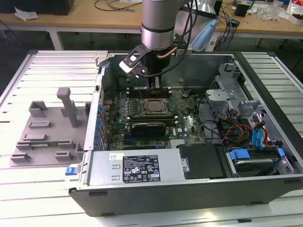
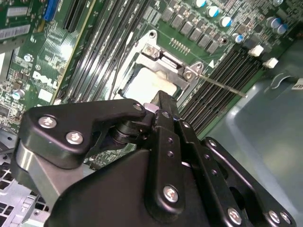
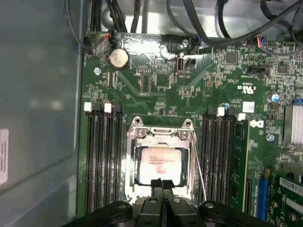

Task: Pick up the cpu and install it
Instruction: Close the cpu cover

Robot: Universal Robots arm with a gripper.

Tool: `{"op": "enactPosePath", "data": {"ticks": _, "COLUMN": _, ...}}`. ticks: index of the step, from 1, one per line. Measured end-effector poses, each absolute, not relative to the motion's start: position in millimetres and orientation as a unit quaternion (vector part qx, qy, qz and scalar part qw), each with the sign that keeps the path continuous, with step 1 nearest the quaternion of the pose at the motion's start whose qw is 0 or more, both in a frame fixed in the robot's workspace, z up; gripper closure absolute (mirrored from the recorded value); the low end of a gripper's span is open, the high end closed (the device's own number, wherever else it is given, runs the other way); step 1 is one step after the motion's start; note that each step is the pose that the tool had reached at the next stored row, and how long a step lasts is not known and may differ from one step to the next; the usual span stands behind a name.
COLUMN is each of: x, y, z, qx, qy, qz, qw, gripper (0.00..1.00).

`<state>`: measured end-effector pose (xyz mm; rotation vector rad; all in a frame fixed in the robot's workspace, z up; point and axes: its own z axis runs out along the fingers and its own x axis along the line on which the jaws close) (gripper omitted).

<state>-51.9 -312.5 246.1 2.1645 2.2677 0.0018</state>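
Note:
The cpu (image 1: 152,107) lies flat in the socket on the green motherboard (image 1: 187,120) inside the open computer case. Its pale silver top (image 3: 160,161) carries small print, and the metal socket frame (image 3: 133,142) surrounds it in both wrist views. My gripper (image 3: 161,182) hangs just above the socket with its black fingers pressed together, their tips over one edge of the cpu (image 2: 142,86). Nothing is held between the fingers. In the exterior view the gripper (image 1: 155,86) sits straight over the far side of the socket.
A thin socket lever (image 3: 199,165) runs along one side of the frame. Memory slots (image 3: 102,156) flank the socket. A grey plastic tray (image 1: 47,127) stands outside the case on the exterior view's left. A power supply box (image 1: 137,168), drive cage (image 1: 236,94) and cables (image 1: 232,130) crowd the case.

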Motion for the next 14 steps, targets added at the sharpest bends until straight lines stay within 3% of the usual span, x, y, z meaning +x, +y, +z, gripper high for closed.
{"op": "enactPosePath", "data": {"ticks": 14, "x": -55.1, "y": -312.5, "z": 245.4, "qx": 0.621, "qy": 0.784, "qz": 0.001, "qw": 0.003, "gripper": 0.89}}
